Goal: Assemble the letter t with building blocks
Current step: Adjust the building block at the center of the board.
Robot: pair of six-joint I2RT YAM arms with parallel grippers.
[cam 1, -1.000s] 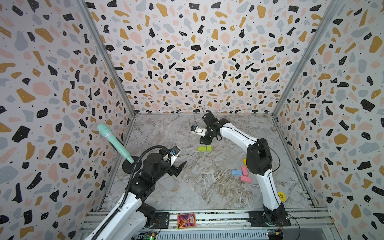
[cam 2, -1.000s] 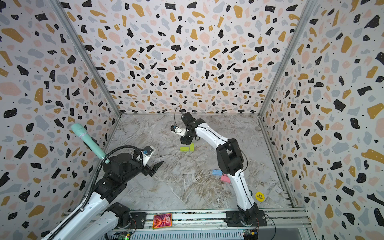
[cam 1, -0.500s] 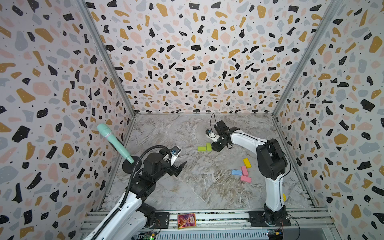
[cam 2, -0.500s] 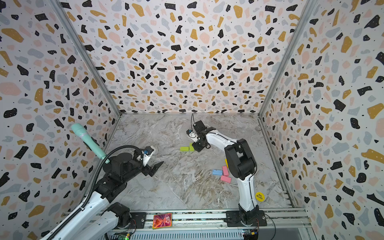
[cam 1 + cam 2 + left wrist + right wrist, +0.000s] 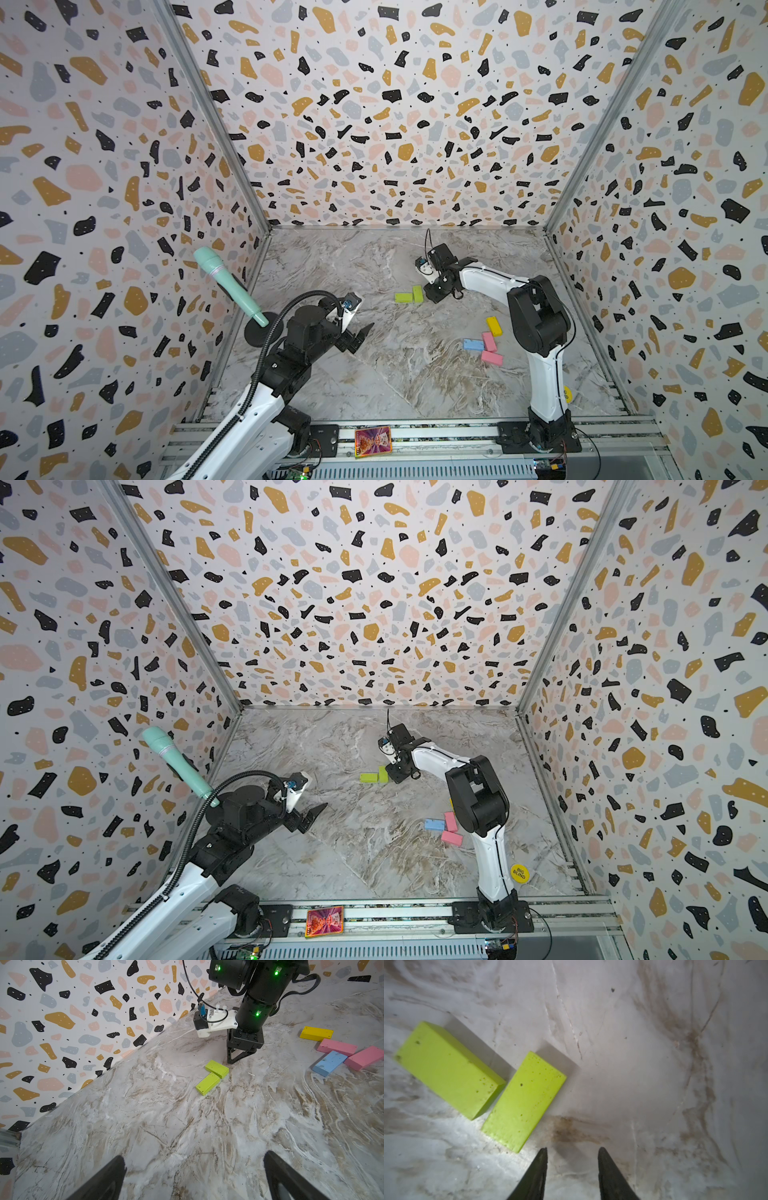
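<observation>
Two lime green building blocks lie touching at a right angle mid-floor, also in the right wrist view. My right gripper points down at the floor just right of them, open a narrow gap with nothing between its fingers. The yellow block, two pink blocks and the light blue block lie clustered by the right arm. My left gripper hovers wide open at front left, empty. No letter t stands.
A teal microphone leans on a round black stand by the left wall. A yellow disc lies near the right arm's base. A colourful card sits on the front rail. Patterned walls enclose three sides.
My right gripper has swung from behind the green blocks to their right side and come down near the floor, its jaws narrowing slightly. The left arm has not moved.
</observation>
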